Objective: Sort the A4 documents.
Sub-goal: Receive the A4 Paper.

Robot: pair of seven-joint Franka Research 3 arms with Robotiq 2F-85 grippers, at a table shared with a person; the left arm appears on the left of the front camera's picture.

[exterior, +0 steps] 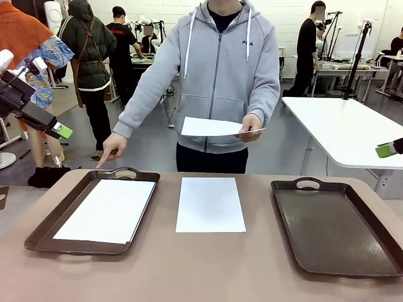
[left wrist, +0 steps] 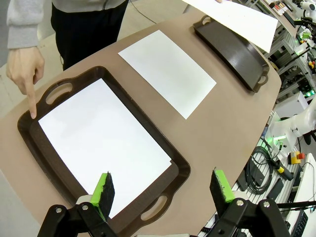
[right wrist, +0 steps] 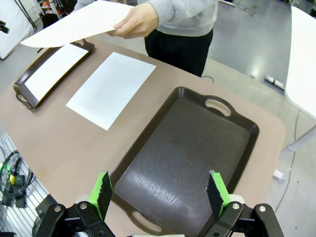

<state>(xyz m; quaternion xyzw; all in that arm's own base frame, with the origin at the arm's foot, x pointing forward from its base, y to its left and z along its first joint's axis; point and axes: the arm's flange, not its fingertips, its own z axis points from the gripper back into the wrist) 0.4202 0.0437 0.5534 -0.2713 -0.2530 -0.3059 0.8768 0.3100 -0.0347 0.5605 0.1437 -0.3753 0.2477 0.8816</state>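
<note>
Bench (exterior: 208,277), brown and round-cornered, shared by two robot arms and a person standing at its far side. Two dark trays sit well apart on it, probably as the two sorting places: left tray (exterior: 41,234) and right tray (exterior: 340,226), each with its handles at the near and far ends.

The first sheet (exterior: 107,211) lies flat inside the left tray and fills most of its floor. The right tray holds nothing. The second sheet (exterior: 210,204) lies flat on the bare bench between the trays, touching neither, so it looks not yet sorted. Both sheets have their long axis running from the robot's side toward the person, short edges near and far, matching the trays.

The third sheet (exterior: 211,127) is off the bench, held about level at the person's waist with its long axis side to side, likely next to be put down.

The person's pointing hand (exterior: 112,146) aims an index finger down at the far corner of the left tray, seemingly naming it as the target. The other hand (exterior: 250,124) pinches the third sheet by one edge.

The left claw (left wrist: 163,187) hovers above the near end of the left tray, fingers spread wide, gripping nothing. The right claw (right wrist: 160,190) hovers above the right tray, equally spread and empty.
</note>
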